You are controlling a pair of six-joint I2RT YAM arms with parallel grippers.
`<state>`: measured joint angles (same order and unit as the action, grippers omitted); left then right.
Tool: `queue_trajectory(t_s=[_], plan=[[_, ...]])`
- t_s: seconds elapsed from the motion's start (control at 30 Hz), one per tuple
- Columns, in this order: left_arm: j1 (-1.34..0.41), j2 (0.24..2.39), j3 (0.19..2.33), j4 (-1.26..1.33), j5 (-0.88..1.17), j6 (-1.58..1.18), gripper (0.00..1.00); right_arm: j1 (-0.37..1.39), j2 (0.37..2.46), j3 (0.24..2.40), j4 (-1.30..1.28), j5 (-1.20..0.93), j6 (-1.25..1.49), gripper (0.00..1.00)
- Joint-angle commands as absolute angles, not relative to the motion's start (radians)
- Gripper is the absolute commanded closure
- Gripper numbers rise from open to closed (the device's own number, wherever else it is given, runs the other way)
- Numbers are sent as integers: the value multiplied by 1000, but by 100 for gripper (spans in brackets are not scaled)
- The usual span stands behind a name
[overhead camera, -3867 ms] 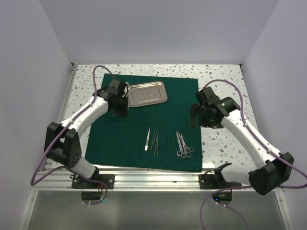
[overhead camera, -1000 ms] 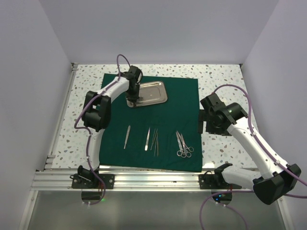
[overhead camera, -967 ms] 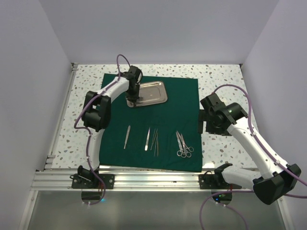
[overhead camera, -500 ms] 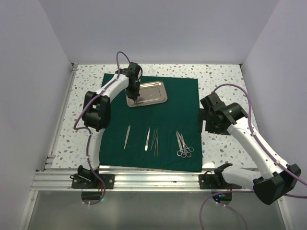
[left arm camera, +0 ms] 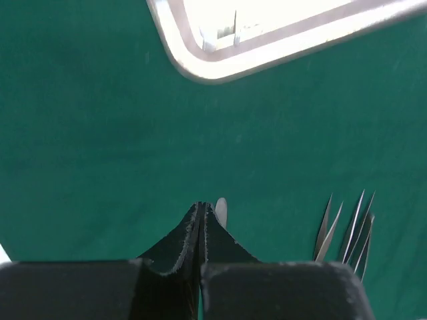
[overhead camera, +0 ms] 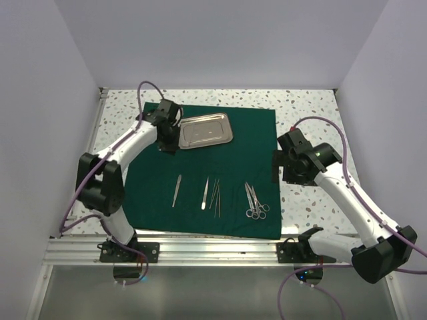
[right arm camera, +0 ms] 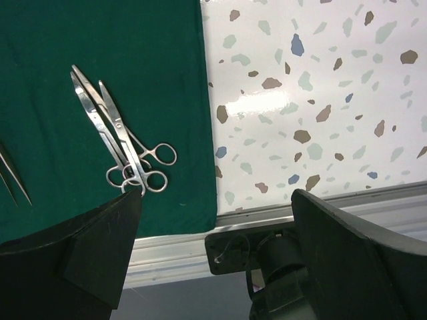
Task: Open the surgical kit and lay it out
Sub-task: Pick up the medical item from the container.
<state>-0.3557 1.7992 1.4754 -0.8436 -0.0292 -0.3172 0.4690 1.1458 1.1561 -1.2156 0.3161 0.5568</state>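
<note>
1. My left gripper hangs over the left part of the green cloth. In the left wrist view its two fingers are pressed flat together. It is clenched on nothing.
2. A thin silver tool lies flat on the cloth, on the near side of that gripper. In the left wrist view one small silver tip shows just past the fingers.
3. The shiny steel tray sits on the far part of the cloth, just to the right of my left gripper and apart from it. I see a thin tool lying in it. Its round corner shines at the top of the left wrist view.
4. The tweezers lie side by side near the middle of the cloth, toward its near edge, with their points facing away from me.
5. The ring-handled scissors lie close together on the right part of the cloth, with the rings toward its near edge.
6. My right gripper hangs over the right edge of the cloth, where the speckled table begins. Its fingers are spread wide and hold nothing.
</note>
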Motion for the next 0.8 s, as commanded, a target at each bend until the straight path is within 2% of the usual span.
queue_trajectory(t_s=[0.0,0.07,0.1,0.17,0.53,0.77], plan=[[-364,1672,1300,-740,-6,-351,100,463,1157,1149,-1174,284,532,2],[-365,1661,1252,-692,-5,-368,77,465,1169,1146,-1166,272,526,2],[-371,1673,1252,-683,-5,-373,56,463,1172,1150,-1167,265,523,2],[-373,1706,1296,-675,-18,-387,50,463,1181,1163,-1177,265,517,2],[-367,2123,1796,-755,-112,-380,48,465,1149,1192,-1252,307,528,2],[-357,2296,1992,-810,-130,-382,49,463,1132,1190,-1296,339,554,2]])
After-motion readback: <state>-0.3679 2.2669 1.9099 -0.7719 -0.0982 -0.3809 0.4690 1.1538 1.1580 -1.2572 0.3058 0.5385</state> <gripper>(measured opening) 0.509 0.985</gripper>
